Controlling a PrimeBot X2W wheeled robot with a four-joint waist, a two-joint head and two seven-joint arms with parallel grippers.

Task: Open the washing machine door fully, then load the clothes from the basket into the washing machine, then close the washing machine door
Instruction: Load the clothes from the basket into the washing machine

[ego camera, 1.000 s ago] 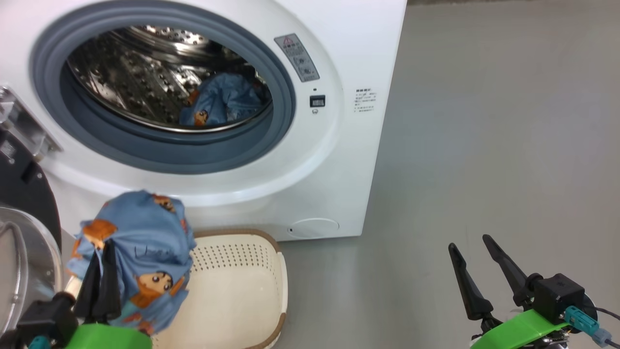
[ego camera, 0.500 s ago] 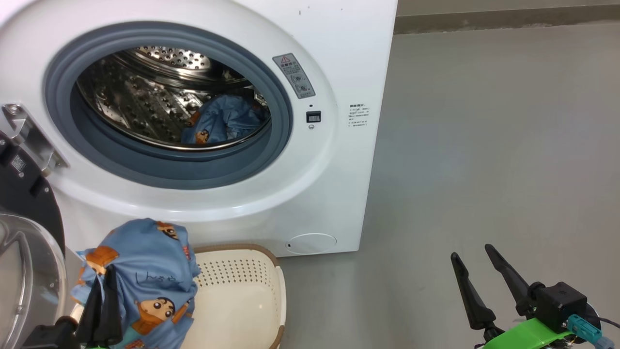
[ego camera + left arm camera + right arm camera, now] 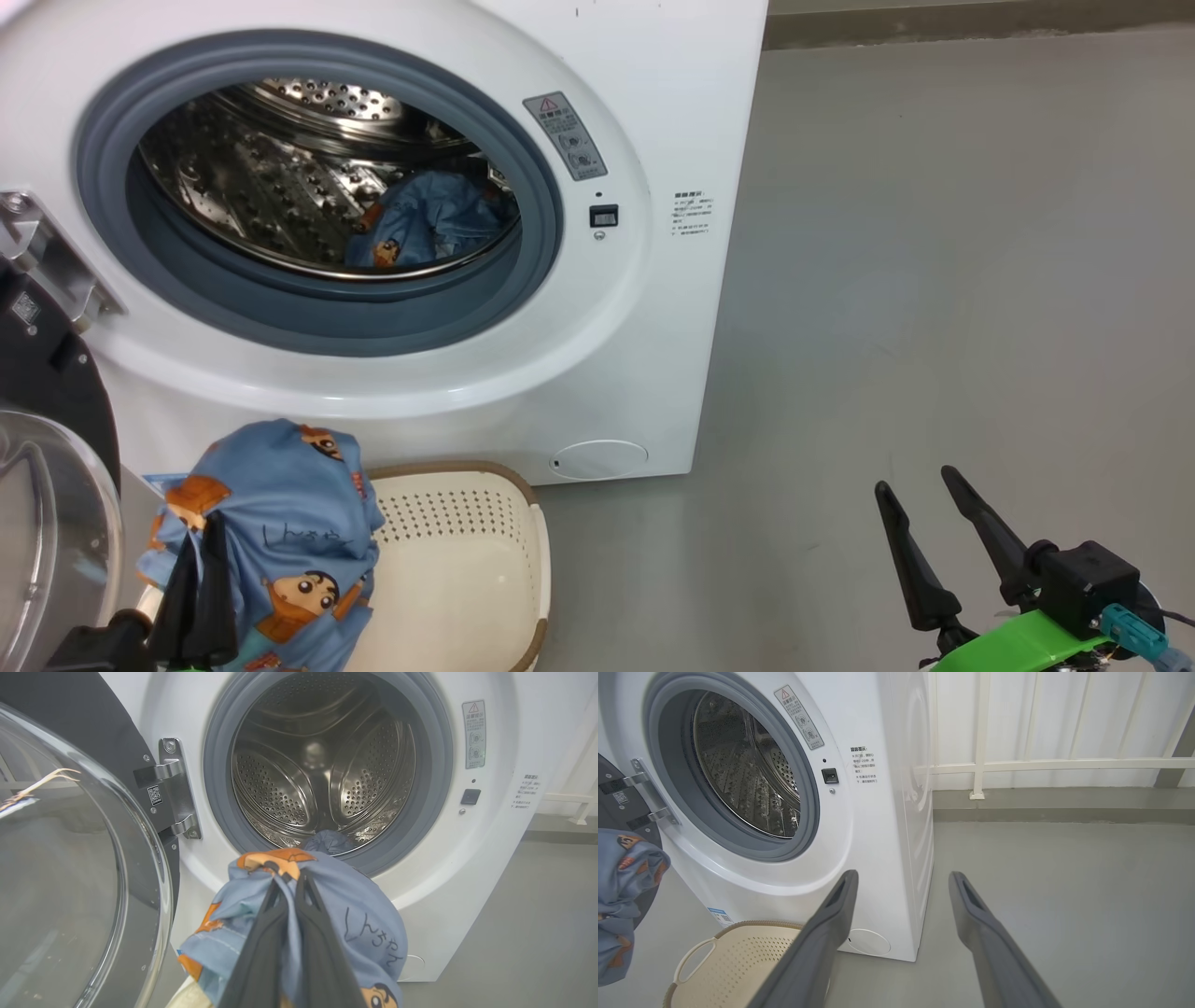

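Between your black left jaws, the clothes (image 3: 280,504) are light blue with orange-brown cartoon figures. Beyond those jaws, the washer (image 3: 672,112) is white, its gasket (image 3: 327,322) grey-blue, its drum (image 3: 252,187) silvery and hole-dotted. Beside them, the basket (image 3: 448,513) is cream, brown-rimmed.

2 clothes bdls (image 3: 280,523) (image 3: 429,219), 1 basket (image 3: 457,579), 1 washer (image 3: 653,327)

A white railing (image 3: 1064,764) stands along the grey floor (image 3: 1064,882).

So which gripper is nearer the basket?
Left. The left gripper, shut on the clothes, hangs just left of the basket; the right gripper, jaws apart, is far off to its right over the floor.
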